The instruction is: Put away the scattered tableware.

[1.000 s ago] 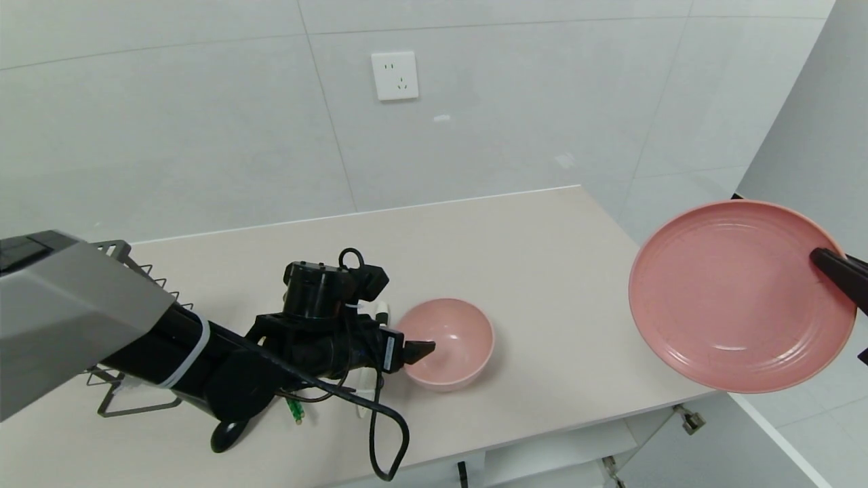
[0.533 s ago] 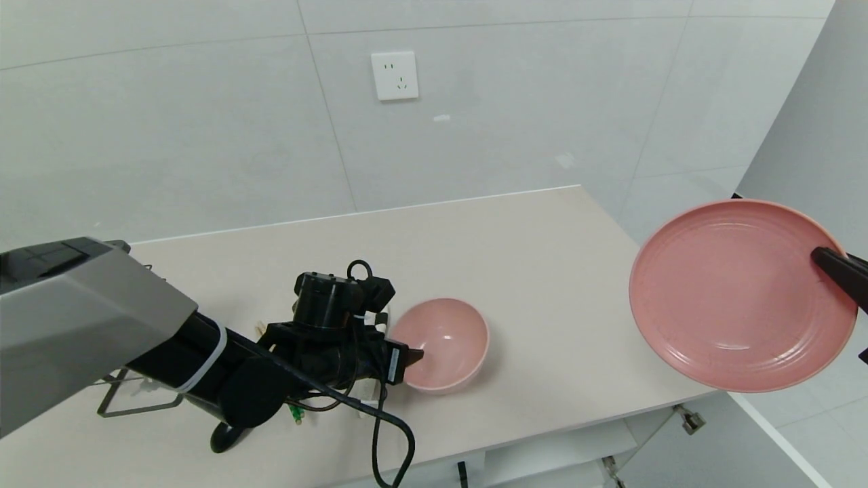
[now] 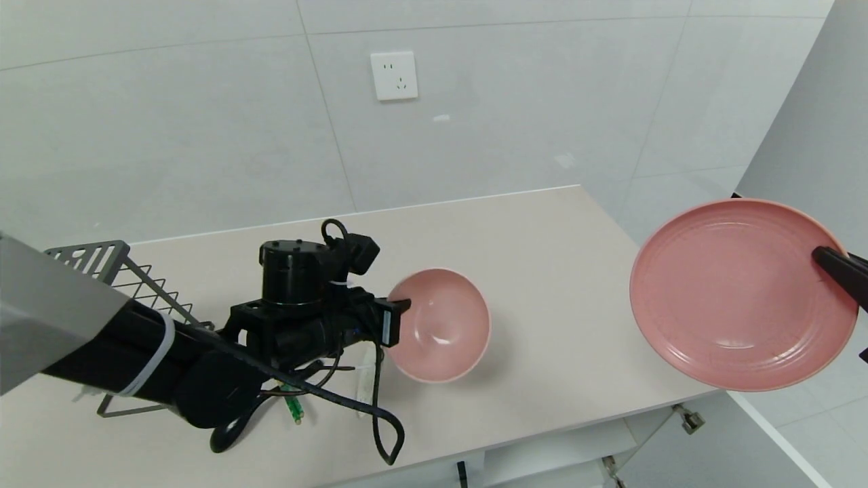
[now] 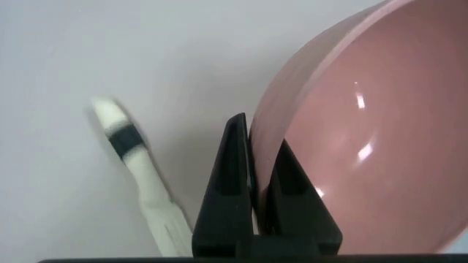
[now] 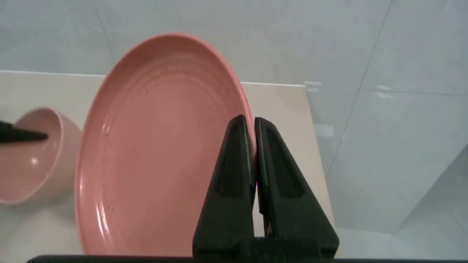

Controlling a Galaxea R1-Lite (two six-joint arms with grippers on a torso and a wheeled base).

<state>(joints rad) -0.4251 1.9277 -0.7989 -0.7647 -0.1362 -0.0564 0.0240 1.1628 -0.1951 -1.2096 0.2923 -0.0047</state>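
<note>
tilting over the tabletop [image 3: 542, 244], the pink bowl [image 3: 441, 329] has its rim pinched between the left gripper's [image 4: 254, 135] fingers. a white utensil [image 4: 142, 186] lies beside it. well to the right, past the tabletop's edge, the right gripper's [image 5: 253, 130] fingers clamp the pink plate's [image 5: 161, 153] rim.
</note>
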